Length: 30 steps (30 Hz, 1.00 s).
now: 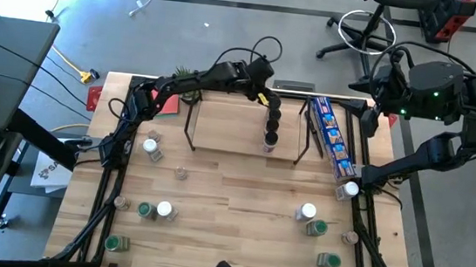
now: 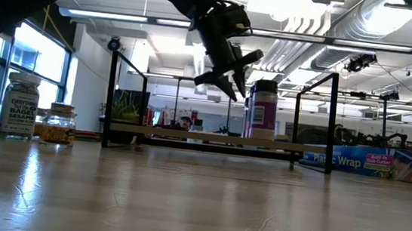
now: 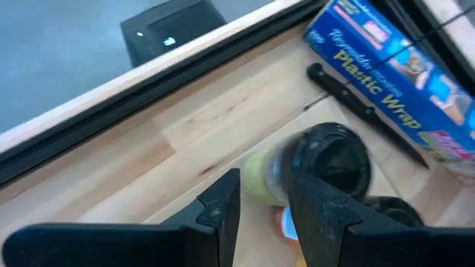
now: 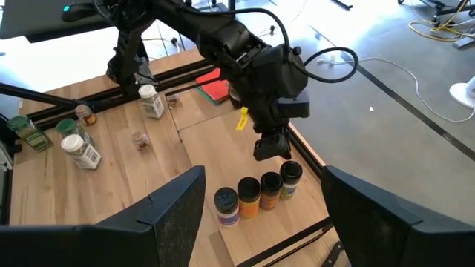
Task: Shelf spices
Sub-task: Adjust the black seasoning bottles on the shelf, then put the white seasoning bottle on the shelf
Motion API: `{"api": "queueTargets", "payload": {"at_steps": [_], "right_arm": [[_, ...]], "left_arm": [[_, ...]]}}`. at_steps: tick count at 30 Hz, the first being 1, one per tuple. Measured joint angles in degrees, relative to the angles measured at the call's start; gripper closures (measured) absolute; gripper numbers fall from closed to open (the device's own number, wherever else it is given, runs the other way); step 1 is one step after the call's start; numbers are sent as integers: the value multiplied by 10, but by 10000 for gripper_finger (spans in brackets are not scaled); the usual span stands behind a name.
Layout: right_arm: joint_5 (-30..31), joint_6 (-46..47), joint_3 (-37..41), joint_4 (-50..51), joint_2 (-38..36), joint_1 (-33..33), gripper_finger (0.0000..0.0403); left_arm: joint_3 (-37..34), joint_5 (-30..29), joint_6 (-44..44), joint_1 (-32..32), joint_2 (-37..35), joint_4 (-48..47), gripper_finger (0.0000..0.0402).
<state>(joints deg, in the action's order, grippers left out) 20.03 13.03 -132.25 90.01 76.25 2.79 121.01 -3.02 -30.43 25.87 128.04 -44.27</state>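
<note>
shelf: light-wood rack (image 1: 230,124) with black wire frame, far middle of the bench (image 1: 240,199), long blue box (image 1: 332,136) lying just right of it
shelved so far: four jars in a row (image 4: 256,194) on the shelf's right part, standing upright side by side; black, brownish and dark lids
left claw: left claw (image 1: 272,112) hangs over the far end of that row, right above the black-lid jar (image 3: 326,159); fingers slightly parted and nothing between them, the jar sits below them on the shelf board, looks set down and let go
right claw: right claw (image 1: 357,187) high up, just right of the far end of the blue box; fingers spread wide in its wrist view, holding nothing
left on bench, left side: white-lid jar (image 1: 152,148), small jar (image 1: 181,174), a white-lid and green-lid pair (image 1: 155,210), green-lid jar (image 1: 113,243) near corner, one more at the left rail
left on bench, right side: white-lid jar (image 1: 306,212), green-lid jar (image 1: 319,228), green-lid jar (image 1: 327,261), small one by the right rail
progress: about a third done by my count; four up, roughly ten loose
next: probably the right claw takes the white-lid jar on the right side; a guess only
</note>
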Motion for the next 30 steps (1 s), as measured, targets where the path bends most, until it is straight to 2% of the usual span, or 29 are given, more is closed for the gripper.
{"api": "queueTargets", "payload": {"at_steps": [10,14,18,25,30], "right_arm": [[0,0,0,0,0,0,140],[0,3,0,0,0,0,140],[0,13,0,0,0,0,140],[0,5,0,0,0,0,140],[0,0,0,0,0,0,140]], "left_arm": [[0,2,7,0,0,0,296],[0,-25,32,0,-3,-29,296],[2,-26,55,-4,-25,-63,296],[2,-37,114,-57,-57,-99,296],[1,-50,126,-96,-65,-101,296]]}}
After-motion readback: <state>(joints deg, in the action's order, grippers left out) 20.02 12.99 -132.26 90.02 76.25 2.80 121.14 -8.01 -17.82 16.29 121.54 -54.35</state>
